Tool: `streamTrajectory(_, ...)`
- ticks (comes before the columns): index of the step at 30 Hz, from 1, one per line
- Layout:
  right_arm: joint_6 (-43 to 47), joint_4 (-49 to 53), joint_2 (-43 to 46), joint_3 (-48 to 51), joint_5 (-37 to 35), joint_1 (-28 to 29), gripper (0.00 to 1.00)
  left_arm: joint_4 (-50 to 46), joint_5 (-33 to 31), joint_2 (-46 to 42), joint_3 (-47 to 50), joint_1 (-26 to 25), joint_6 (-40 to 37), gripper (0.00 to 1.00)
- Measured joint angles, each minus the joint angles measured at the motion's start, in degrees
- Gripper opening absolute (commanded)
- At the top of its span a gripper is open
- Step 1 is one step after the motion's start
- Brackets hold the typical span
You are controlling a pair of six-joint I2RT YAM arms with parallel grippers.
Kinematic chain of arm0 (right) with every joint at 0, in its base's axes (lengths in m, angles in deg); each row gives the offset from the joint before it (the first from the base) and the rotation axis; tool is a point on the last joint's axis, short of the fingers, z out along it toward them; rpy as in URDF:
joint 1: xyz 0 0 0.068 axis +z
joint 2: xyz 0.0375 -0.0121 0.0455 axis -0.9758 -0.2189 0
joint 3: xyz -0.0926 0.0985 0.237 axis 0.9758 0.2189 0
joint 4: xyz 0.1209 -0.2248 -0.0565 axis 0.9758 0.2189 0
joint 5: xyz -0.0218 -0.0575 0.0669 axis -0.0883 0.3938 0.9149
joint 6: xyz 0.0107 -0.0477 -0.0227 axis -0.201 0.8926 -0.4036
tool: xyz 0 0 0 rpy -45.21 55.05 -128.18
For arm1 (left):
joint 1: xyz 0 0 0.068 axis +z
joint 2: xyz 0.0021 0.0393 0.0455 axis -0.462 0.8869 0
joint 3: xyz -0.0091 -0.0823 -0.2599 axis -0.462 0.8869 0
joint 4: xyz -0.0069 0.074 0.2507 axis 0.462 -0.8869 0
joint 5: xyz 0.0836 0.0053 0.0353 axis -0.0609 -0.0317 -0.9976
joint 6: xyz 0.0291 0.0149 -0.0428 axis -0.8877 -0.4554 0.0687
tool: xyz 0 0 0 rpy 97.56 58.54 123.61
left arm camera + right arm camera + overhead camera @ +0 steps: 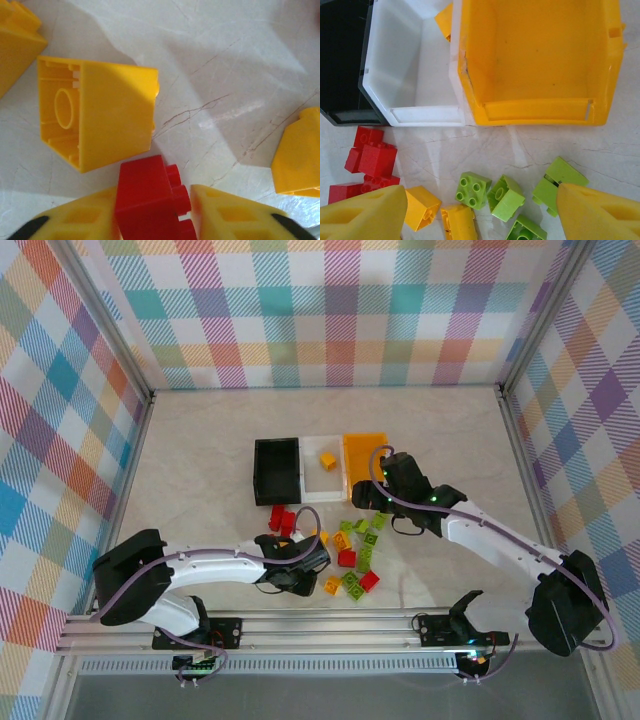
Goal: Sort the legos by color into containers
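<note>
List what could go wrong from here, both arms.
1. Left gripper pinches the red brick at its fingertips, studs against one finger: it may twist out on lifting.
2. The yellow brick lies close beside it and may get dragged.
3. Right gripper hangs open over crowded green bricks: could catch two.

You've got a pale marble-look tabletop under everything. Up close in the left wrist view that tabletop shows thin brownish veins and soft glare patches, and it's the same stone-look surface from the right wrist. It's boxed in on three sides by pastel plaid walls: back wall, left wall, right wall. Bare metal posts run up both back corners, left post and right post. A silver aluminium rail spans the near edge, with a ribbed grey strip just in front.
</note>
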Motion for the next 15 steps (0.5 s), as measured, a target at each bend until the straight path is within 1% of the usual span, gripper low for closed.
streamTrajectory(5,-0.1,0.0,0.2,0.7,-0.4,0.0,0.78,-0.1,-0.1,-0.4,-0.1,0.0,-0.5,0.18)
streamTrajectory(8,-0.3,0.0,0.3,0.7,-0.5,0.0,0.78,-0.7,-0.6,-2.1,-0.1,0.0,-0.6,0.15)
streamTrajectory(11,-0.9,0.0,0.9,0.9,-0.7,0.0,0.78,-3.2,-2.6,-6.0,-1.3,0.1,-0.7,0.13)
streamTrajectory(13,-1.2,0.0,1.5,1.2,-0.9,0.0,0.78,-5.3,-3.6,-9.5,-3.0,1.4,-0.9,0.09)
streamTrajectory(14,-1.3,0.0,1.9,1.5,-0.9,0.0,0.78,-6.3,-3.9,-11.3,-4.2,2.9,-1.2,0.08)
streamTrajectory(15,-1.6,0.0,2.2,1.8,-1.0,0.0,0.78,-7.0,-4.3,-13.0,-5.5,5.5,-1.7,0.08)
